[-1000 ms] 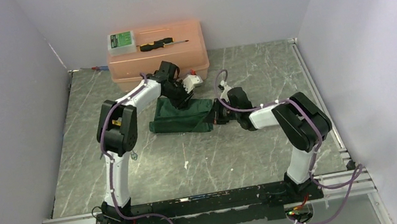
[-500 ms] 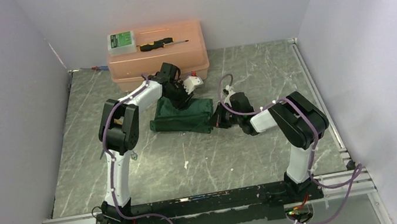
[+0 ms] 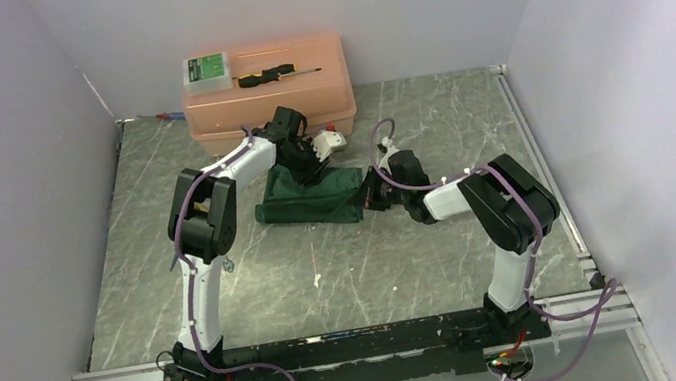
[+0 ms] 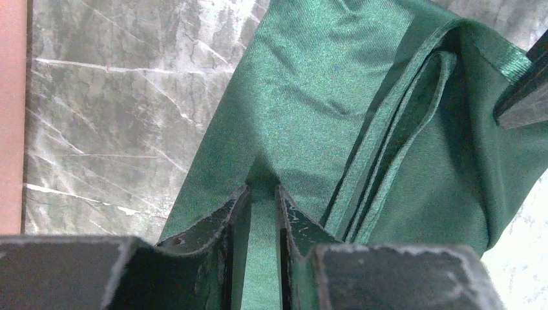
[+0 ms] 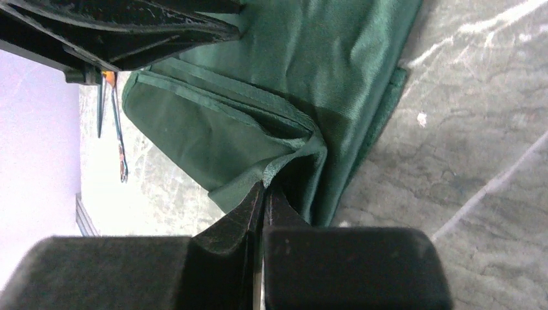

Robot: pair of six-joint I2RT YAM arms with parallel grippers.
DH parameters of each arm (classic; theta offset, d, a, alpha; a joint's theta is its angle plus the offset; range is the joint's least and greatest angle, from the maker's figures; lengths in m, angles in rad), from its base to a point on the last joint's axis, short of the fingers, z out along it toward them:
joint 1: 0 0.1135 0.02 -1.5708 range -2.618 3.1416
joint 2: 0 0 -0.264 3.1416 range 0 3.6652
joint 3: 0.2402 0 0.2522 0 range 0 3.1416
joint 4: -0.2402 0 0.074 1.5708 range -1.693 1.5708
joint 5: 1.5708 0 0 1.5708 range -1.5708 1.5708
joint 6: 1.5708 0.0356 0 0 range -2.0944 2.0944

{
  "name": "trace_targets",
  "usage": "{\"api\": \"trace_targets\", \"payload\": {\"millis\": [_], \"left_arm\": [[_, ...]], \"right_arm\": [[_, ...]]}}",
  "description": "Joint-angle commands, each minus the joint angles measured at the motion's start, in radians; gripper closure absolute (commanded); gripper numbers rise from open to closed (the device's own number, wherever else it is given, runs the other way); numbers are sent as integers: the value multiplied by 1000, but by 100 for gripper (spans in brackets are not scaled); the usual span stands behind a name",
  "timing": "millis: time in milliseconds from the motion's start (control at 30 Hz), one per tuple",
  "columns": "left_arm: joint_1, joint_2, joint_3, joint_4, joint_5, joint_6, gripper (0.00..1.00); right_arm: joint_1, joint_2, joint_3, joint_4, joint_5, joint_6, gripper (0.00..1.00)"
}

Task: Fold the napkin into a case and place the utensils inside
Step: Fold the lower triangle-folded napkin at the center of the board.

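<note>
napkin: you've got the napkin (image 3: 308, 203) sitting mid-desk (image 3: 446, 265), dead centre of the top view. It's already doubled over into a long layered band, and the left wrist view shows the stacked hems running down the right side.

left jaws: the left gripper (image 4: 262, 194) is down on the cloth near its upper edge in the top view. The jaws are nearly together, with flat green cloth showing between them, so it looks like a press on the napkin, not a pinch.

right jaws: the right gripper (image 5: 263, 187) is pressed fully together on a hemmed corner at the napkin's right end, cloth bunched right at the tips.

utensils: honestly can't pin them down. There are thin slivers (image 5: 119, 145) in the upper left of the right wrist view, past the cloth, but they're too small to call. Nothing metal shows inside the folds.

done so far: I'd say you're partway through the folding, with layers there and both arms on the fabric.

still to do: my guess is you need to finish shaping it into a proper case with an open pocket. Then do the whole utensil part, which doesn't look started.

background: the peach box (image 3: 267, 95) at the top of the frame, with a screwdriver (image 3: 276, 75) on its lid, isn't part of your job.
</note>
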Motion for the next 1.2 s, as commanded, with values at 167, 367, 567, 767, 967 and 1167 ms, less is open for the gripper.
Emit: {"api": "trace_targets", "payload": {"millis": [167, 367, 567, 767, 967, 1167], "left_arm": [[-1, 2, -22, -64, 5, 48, 75], [-1, -11, -39, -65, -6, 70, 76], [1, -19, -44, -65, -14, 76, 76], [2, -17, -40, -67, -17, 73, 76], [15, -40, 16, -107, 11, 34, 67], [41, -106, 102, -216, 70, 13, 57]], "right_arm": [[-7, -12, 47, -24, 117, -11, 100], [-9, -20, -19, -61, 202, 4, 100], [1, -67, -103, -44, 237, 37, 100], [47, -93, -119, -70, 271, 55, 96], [49, -43, -61, -98, 241, 59, 89], [48, -17, -28, -135, 236, 63, 90]]}}
